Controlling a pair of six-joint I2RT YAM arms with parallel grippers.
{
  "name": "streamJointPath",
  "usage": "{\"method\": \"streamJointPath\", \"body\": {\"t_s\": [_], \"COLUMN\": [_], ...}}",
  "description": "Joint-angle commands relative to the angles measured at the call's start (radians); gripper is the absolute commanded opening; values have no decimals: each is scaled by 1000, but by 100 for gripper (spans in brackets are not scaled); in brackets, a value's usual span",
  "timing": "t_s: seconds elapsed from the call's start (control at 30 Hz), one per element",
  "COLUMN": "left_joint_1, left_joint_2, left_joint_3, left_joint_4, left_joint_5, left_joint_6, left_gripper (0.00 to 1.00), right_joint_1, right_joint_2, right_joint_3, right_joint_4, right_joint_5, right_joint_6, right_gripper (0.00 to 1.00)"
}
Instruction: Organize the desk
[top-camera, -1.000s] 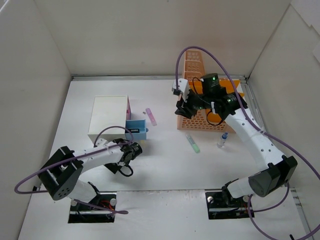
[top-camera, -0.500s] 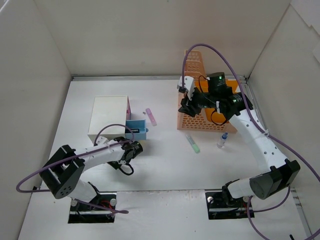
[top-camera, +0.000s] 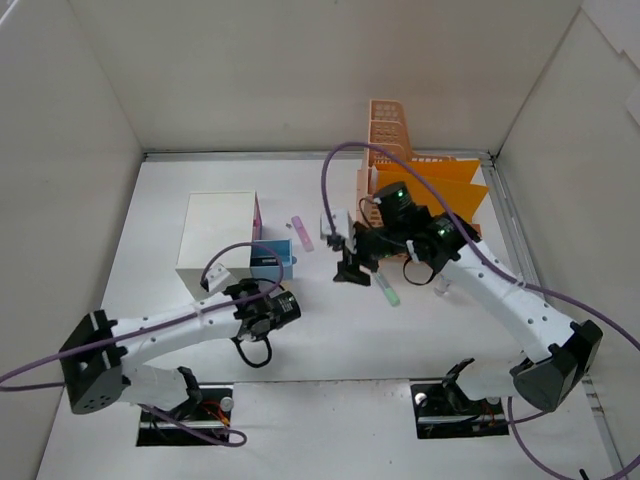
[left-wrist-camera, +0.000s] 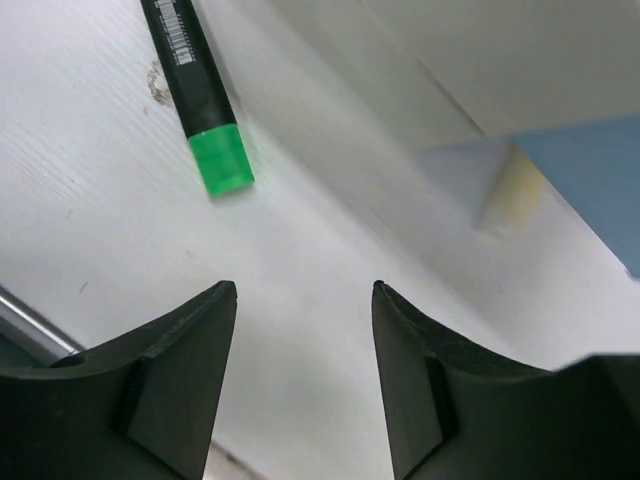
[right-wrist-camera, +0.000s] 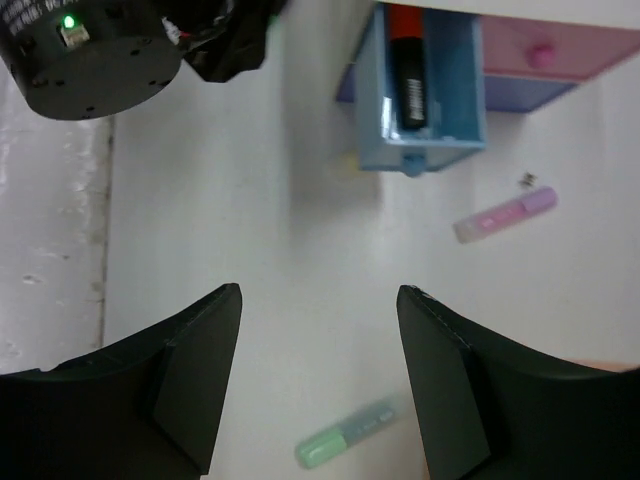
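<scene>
The white desk (top-camera: 330, 345) holds a white drawer unit (top-camera: 214, 232) with its blue drawer (top-camera: 271, 262) pulled open. In the right wrist view the blue drawer (right-wrist-camera: 425, 95) holds a black marker (right-wrist-camera: 408, 75). My left gripper (top-camera: 247, 292) is open and empty, low over the desk just in front of the drawer. In the left wrist view it (left-wrist-camera: 305, 287) faces a black marker with a green cap (left-wrist-camera: 200, 100). My right gripper (top-camera: 350, 268) is open and empty above the desk's middle (right-wrist-camera: 320, 290), between the drawer and a green highlighter (top-camera: 386, 287).
A pink highlighter (top-camera: 302, 233) lies beside the drawer unit. An orange basket (top-camera: 392, 135) and orange file holders (top-camera: 445, 185) stand at the back right. A small bottle (top-camera: 441, 290) sits under the right arm. White walls enclose the desk on three sides.
My right arm has swung from the orange basket left and forward to the desk's middle. My left arm has stretched to the right, in front of the blue drawer.
</scene>
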Motion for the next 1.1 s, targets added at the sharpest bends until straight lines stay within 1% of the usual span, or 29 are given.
{"method": "streamJointPath", "body": {"t_s": [0.0, 0.03, 0.07, 0.1, 0.13, 0.17, 0.2, 0.23, 0.27, 0.3, 0.33, 0.37, 0.4, 0.43, 0.47, 0.5, 0.53, 0.57, 0.6, 0.63, 0.67, 0.7, 0.73, 0.77, 0.8, 0.83, 0.97, 1.0, 1.07], "left_joint_1": [-71, -81, -97, -97, -108, -108, -108, -108, -108, -108, -108, -108, -108, -108, -108, -108, -108, -108, -108, -108, -108, -108, -108, -108, -108, -108, -108, -108, -108], "left_joint_2": [-140, -222, -269, -315, -418, -474, -526, -636, -692, -744, -842, -887, -919, -971, -987, -995, -996, -998, -987, -983, -978, -972, -964, -964, -956, -953, -950, -952, -955], "left_joint_3": [43, 27, 15, -14, -29, -46, -74, -83, -91, -95, -95, -89, -73, -59, -42, 1, 27, 50, 94, 115, 134, 160, 174, 179, 185, 190, 187, 185, 188], "left_joint_4": [-228, -284, -306, -325, -351, -362, -363, -353, -330, -299, -224, -164, -74, -26, 18, 63, 97, 126, 176, 198, 224, 285, 342, 342, 377, 388, 477, 529, 589], "left_joint_5": [-54, -44, -36, -30, -24, -21, -30, -53, -74, -99, -151, -177, -195, -234, -246, -269, -278, -281, -283, -283, -277, -259, -237, -237, -226, -222, -168, -139, -113], "left_joint_6": [-246, -271, -273, -270, -250, -234, -204, -132, -62, 9, 79, 258, 342, 424, 579, 643, 707, 835, 891, 940, 985, 1078, 1153, 1154, 1192, 1200, 1281, 1325, 1362], "left_gripper": [53, 54, 56, 57, 57, 55, 53, 43, 22, 12, 8, 5, 5, 6, 7, 9, 12, 20, 25, 35, 39, 42, 47, 51, 52, 53, 55, 55, 57], "right_joint_1": [109, 121, 129, 124, 121, 126, 126, 129, 150, 161, 182, 225, 259, 285, 339, 371, 425, 440, 459, 492, 508, 525, 545, 551, 561, 581, 634, 640, 651], "right_joint_2": [-44, -41, -37, -35, -32, -32, -30, -24, -20, -12, 2, 14, 25, 51, 68, 91, 141, 169, 201, 260, 288, 318, 372, 397, 446, 468, 549, 586, 627], "right_joint_3": [-27, -30, -27, -26, -27, -39, -47, -55, -68, -76, -87, -108, -118, -127, -134, -128, -122, -98, -83, -46, -30, -12, 17, 33, 48, 71, 112, 125, 169], "right_joint_4": [17, 23, 26, 32, 49, 57, 64, 69, 69, 70, 72, 93, 112, 161, 188, 207, 247, 262, 277, 302, 314, 327, 342, 351, 357, 363, 425, 440, 451], "right_joint_5": [-12, -23, -29, -34, -31, -29, -25, -12, -9, -11, -11, 3, 17, 44, 66, 92, 136, 155, 178, 221, 247, 267, 294, 311, 333, 344, 423, 442, 443], "right_joint_6": [-23, -5, 13, 27, 50, 59, 62, 66, 67, 67, 75, 82, 95, 127, 145, 159, 202, 222, 242, 278, 296, 323, 342, 342, 352, 357, 392, 427, 467], "right_gripper": [61, 60, 59, 54, 51, 46, 36, 31, 27, 22, 18, 16, 12, 11, 10, 12, 16, 24, 29, 32, 40, 42, 46, 47, 48, 48, 54, 55, 55]}}
